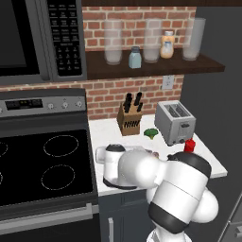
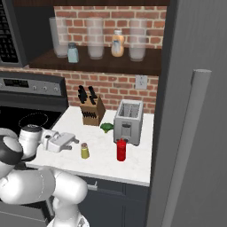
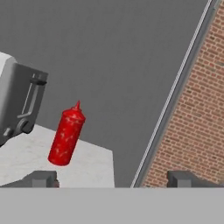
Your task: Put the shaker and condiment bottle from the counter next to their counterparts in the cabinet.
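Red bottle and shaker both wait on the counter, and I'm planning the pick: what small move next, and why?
Probably ease the open tool toward the shaker, which stands just beyond its tips; the red bottle is farther off, by the toaster.

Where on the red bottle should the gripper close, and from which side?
Grip the red bottle around its wide cylindrical body, below the narrow top. It stands upright on the counter, so a level approach probably suits. Come from the gripper's side: the toaster stands close behind, and the shaker stands between gripper and bottle, so steer around it. The jaws are open.
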Tool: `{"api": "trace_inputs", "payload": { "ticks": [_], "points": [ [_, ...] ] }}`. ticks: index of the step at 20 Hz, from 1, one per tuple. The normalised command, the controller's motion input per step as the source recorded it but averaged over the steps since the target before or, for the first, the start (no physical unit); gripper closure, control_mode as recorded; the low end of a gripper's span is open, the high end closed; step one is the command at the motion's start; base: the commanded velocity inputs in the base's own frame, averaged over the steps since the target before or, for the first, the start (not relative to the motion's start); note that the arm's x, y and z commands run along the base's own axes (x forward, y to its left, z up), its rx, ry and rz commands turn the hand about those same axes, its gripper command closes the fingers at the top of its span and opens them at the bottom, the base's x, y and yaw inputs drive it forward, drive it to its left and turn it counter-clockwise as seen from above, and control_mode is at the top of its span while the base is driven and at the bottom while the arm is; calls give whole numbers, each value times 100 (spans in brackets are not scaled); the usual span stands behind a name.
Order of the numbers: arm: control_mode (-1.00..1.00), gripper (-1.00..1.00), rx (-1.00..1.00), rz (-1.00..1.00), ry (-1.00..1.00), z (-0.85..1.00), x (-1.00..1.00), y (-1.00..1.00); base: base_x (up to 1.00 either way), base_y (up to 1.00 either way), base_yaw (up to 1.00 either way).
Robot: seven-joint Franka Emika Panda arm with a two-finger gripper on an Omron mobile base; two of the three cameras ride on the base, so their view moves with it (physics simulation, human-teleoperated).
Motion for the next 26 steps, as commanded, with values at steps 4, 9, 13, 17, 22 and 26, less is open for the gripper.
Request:
{"api": "trace_inputs", "payload": {
  "ticks": [4, 9, 13, 17, 22, 26],
  "points": [
    [-100, -100, 0, 0, -11, -21, 0, -8, 0, 0, 0],
    [-100, -100, 0, 0, -9, -12, 0, -3, 0, 0, 0],
    [-100, -100, 0, 0, -4, -4, 2, 0, 0, 0, 0],
    [-100, -100, 0, 0, -1, -1, 11, 0, 0, 0, 0],
    [-100, -100, 0, 0, 0, 0, 14, 0, 0, 0, 0],
    [-100, -100, 0, 0, 0, 0, 22, 0, 0, 0, 0]
  ]
}}
